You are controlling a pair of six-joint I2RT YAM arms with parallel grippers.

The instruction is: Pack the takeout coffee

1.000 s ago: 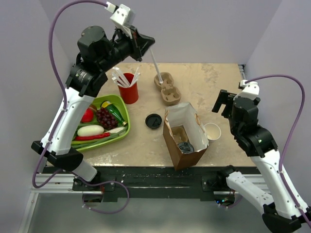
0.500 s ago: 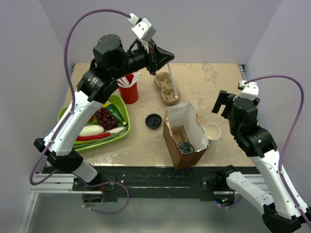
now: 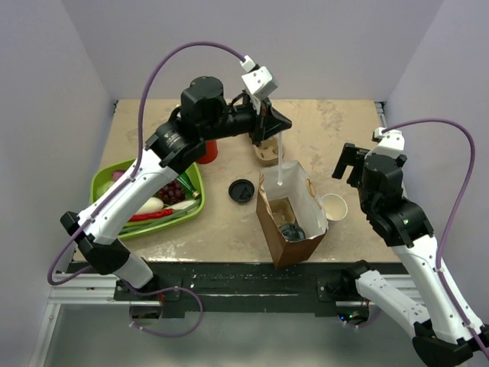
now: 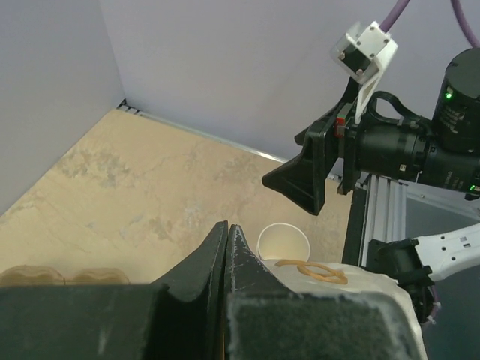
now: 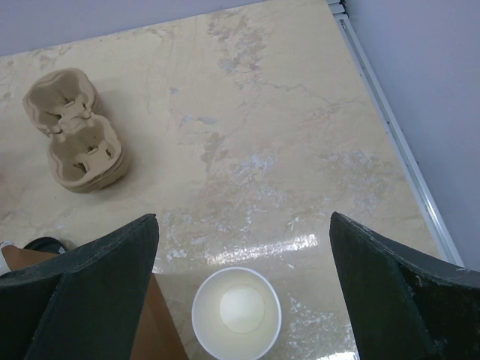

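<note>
The takeout coffee (image 3: 291, 230) shows only as a round black lid deep inside the open brown paper bag (image 3: 272, 222). My left gripper (image 3: 273, 126) hangs above the bag's back edge, shut on a white straw (image 3: 282, 164) whose lower end dips toward the bag's mouth. In the left wrist view the jaws (image 4: 227, 226) are pressed together and the straw itself is hidden; the bag's white rim and twine handle (image 4: 315, 270) lie just below. My right gripper (image 3: 348, 160) (image 5: 244, 219) stands wide open and holds nothing, above the table to the right of the bag.
A lidless white cup (image 3: 334, 206) (image 5: 236, 311) (image 4: 283, 241) stands right of the bag. A loose black lid (image 3: 241, 189) lies left of it. A cardboard cup carrier (image 5: 75, 127), a red cup of straws (image 3: 208, 151) and a green produce tray (image 3: 107, 170) sit further back and left.
My left arm has swung right and down, carrying the straw from above the red cup and carrier to over the bag. The right arm has not moved.
</note>
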